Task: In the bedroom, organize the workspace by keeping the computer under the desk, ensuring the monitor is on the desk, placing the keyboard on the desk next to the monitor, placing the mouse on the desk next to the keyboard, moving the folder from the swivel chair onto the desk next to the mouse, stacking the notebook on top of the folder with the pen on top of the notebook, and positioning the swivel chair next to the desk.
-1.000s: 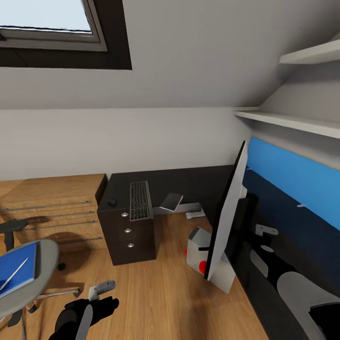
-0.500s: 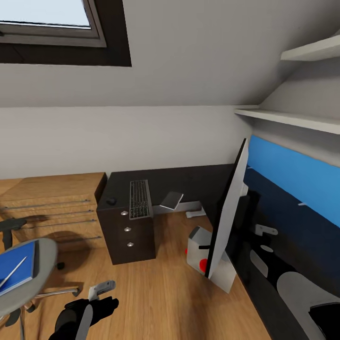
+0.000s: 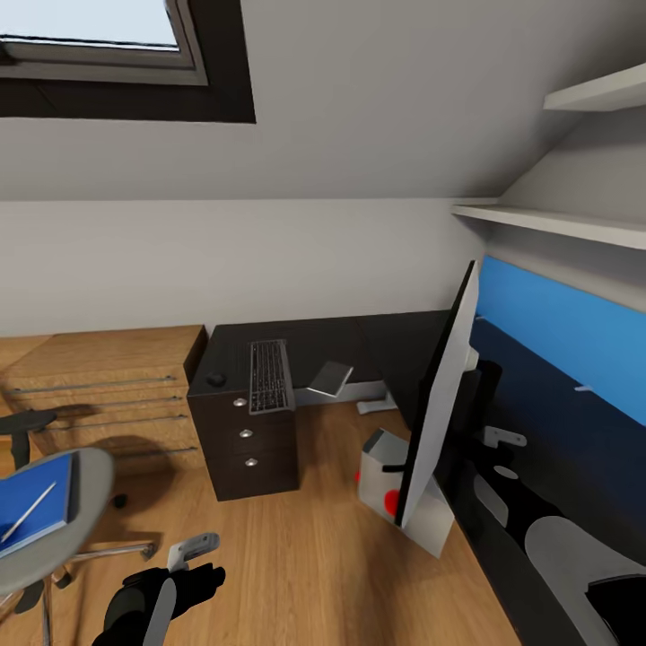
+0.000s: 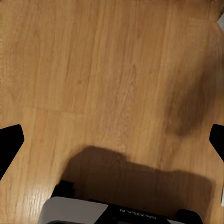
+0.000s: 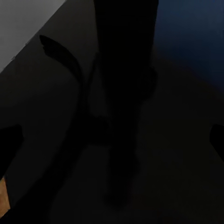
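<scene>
While my left claw (image 3: 193, 561) hangs low over the wooden floor (image 4: 112, 70) with its fingers spread wide and nothing between them, I judge the monitor step to be the one in hand. The folder (image 3: 34, 507) lies on the seat of the swivel chair (image 3: 85, 484), with the pen (image 3: 27, 513) resting across it. On the desk (image 3: 359, 345), the keyboard (image 3: 270, 375) lies over the drawer unit (image 3: 247, 449), near that end of the top; the mouse (image 3: 215, 379) sits just beside it toward the end edge, and the notebook (image 3: 329, 378) overhangs the front edge. The monitor (image 3: 440, 404) stands along the other wing, with the computer (image 3: 399, 489) on the floor below it. My right claw looks down on the dark desk top; its fingertips sit wide apart, empty. Next I would need to take hold of the monitor's stand and turn the monitor on the desk. All three drawers are closed, so I cannot tell their contents.
</scene>
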Tool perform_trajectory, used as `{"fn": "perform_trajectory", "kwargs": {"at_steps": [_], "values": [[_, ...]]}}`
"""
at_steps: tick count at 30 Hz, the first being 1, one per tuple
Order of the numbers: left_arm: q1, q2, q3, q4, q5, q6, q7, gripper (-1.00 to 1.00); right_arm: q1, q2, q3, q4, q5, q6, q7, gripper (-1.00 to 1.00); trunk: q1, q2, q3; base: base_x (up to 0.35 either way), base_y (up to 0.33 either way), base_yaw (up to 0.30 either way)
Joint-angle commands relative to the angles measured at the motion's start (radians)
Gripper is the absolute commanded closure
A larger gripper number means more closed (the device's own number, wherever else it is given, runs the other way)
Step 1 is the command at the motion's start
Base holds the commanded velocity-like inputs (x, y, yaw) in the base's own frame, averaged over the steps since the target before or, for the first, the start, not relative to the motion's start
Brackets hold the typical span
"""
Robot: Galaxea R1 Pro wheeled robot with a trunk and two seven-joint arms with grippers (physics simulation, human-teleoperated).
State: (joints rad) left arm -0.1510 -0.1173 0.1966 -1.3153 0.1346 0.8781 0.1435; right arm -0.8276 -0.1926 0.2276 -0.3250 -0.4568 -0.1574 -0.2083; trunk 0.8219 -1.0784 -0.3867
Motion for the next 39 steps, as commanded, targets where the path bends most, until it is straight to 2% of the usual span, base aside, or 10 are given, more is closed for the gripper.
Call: {"fn": "perform_trajectory", "kwargs": {"at_steps": [1,12,19,39], "values": [[-0.001,-0.001,0.001,-0.001,0.011,0.004,0.008,-1.0,-0.001,-0.001,0.009,0.0,-0.01,-0.003,-0.005,-1.0,0.0,-0.001,-0.001,0.0,0.0,0.2],[-0.001,-0.001,0.001,-0.001,0.01,0.004,0.006,-1.0,-0.001,-0.002,0.009,0.0,-0.01,-0.003,-0.005,-1.0,0.0,-0.001,-0.001,0.0,0.0,0.236],[-0.001,-0.001,0.001,0.001,0.01,0.004,0.005,-1.0,0.0,-0.003,0.007,0.001,-0.01,-0.004,-0.005,-1.0,0.0,-0.001,-0.001,0.0,0.0,0.026],[-0.001,0.001,0.002,0.003,0.008,0.004,0.005,-1.0,0.0,-0.003,0.007,0.003,-0.01,-0.004,-0.004,-1.0,0.0,-0.001,0.011,0.0,0.0,-0.202]]}}
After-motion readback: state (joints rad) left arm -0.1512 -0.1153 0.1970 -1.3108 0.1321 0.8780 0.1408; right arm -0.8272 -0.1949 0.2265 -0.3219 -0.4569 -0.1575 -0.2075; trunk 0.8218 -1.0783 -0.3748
